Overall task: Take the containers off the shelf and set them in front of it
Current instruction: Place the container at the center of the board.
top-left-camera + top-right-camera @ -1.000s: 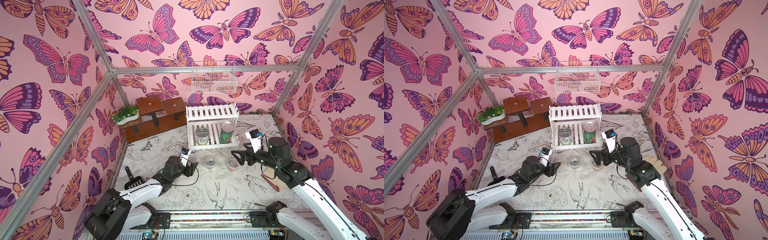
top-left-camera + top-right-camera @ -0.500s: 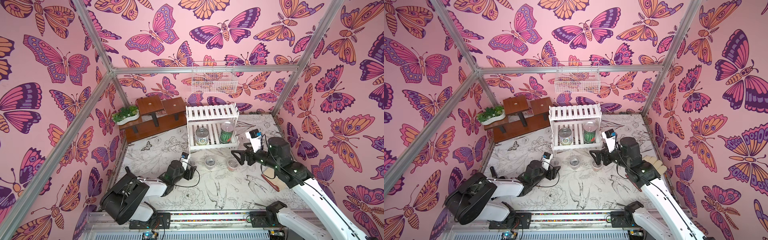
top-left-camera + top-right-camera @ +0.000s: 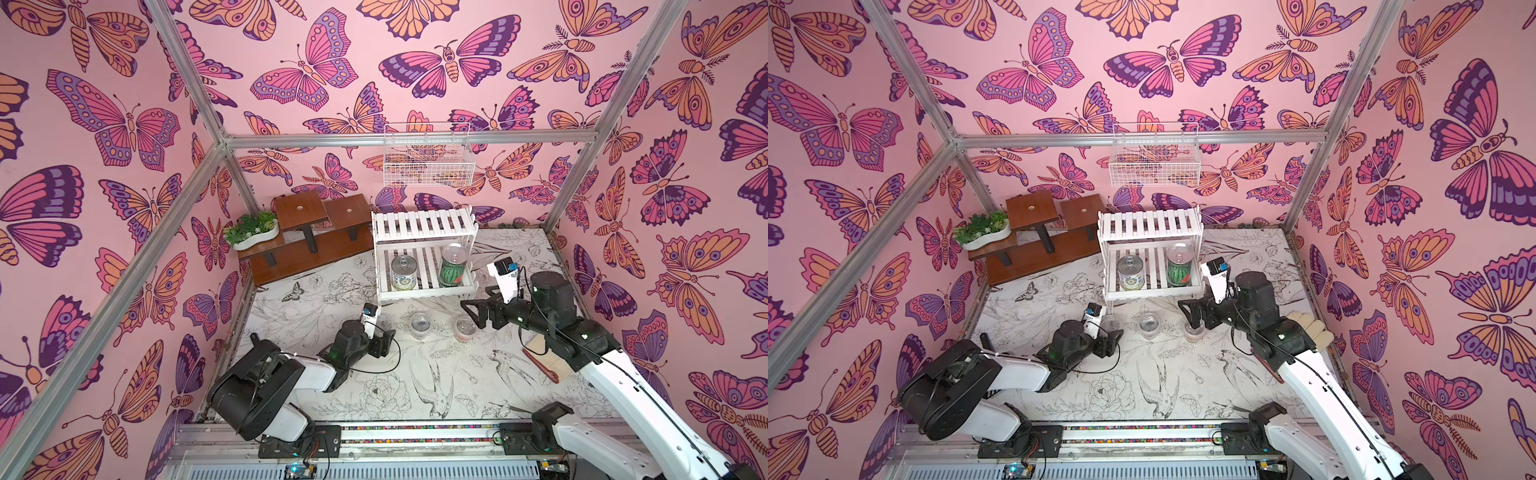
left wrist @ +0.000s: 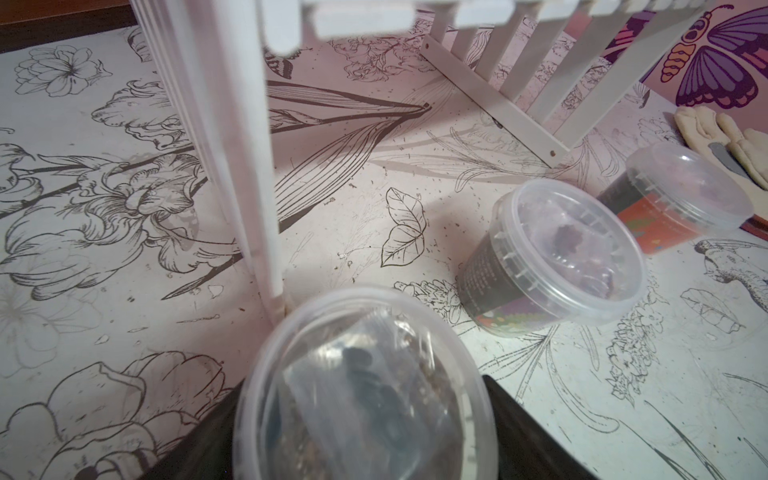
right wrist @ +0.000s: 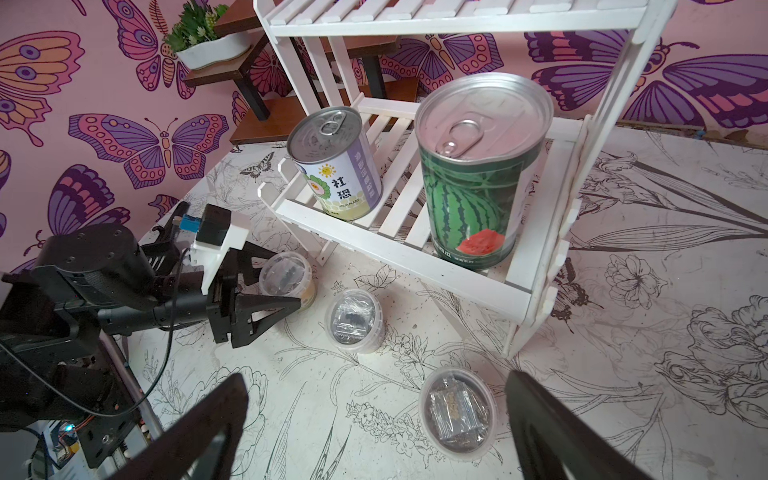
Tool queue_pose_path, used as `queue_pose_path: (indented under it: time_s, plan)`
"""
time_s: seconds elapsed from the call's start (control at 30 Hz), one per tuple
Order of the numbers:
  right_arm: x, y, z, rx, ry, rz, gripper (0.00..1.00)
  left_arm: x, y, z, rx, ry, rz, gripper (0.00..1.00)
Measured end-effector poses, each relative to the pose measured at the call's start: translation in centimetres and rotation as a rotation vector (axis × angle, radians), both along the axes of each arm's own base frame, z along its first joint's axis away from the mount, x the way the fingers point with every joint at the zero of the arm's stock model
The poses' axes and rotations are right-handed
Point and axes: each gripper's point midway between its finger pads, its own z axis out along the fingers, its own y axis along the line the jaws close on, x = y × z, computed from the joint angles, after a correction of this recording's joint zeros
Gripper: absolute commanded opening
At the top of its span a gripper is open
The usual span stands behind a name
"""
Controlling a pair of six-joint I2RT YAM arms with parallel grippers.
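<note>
Left gripper (image 3: pixel 385 337): low over the bench (image 5: pixel 623 332), jaws spread either side of the yellow-orange cup (image 5: pixel 286 276), wider than its lid. That cup upright on the bench, just beside a front leg of the shelf (image 5: pixel 399 249). Right gripper (image 3: pixel 471 314): jaws wide apart, gripping nothing, hovering well above the red-orange cup (image 4: pixel 681 199). Between those two cups, the dark cup (image 4: pixel 552 257), likewise upright on the bench in front of the shelf. On the shelf's lower tier, white-labelled can (image 5: pixel 340 183) and watermelon can (image 5: pixel 473 195), side by side.
</note>
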Motion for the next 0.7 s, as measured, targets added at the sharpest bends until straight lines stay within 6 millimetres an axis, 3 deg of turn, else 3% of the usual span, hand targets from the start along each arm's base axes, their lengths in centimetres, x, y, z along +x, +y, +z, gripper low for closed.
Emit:
queue_pose_path:
  time_s: [0.27,0.5,0.7]
  plan:
    - [0.2,0.0,-0.2,-0.003,0.005,-0.003,0.99,-0.3,0.0,1.1,-0.019,-0.006,-0.001,1.00]
    - [1.1,-0.3,-0.6,-0.008,0.014,-0.024,0.99,-0.8,0.4,3.7,-0.040,-0.033,-0.001,1.00]
    - [3.1,-0.5,-0.7,-0.032,0.006,-0.052,0.99,-1.0,0.6,7.0,-0.058,-0.076,-0.005,1.00]
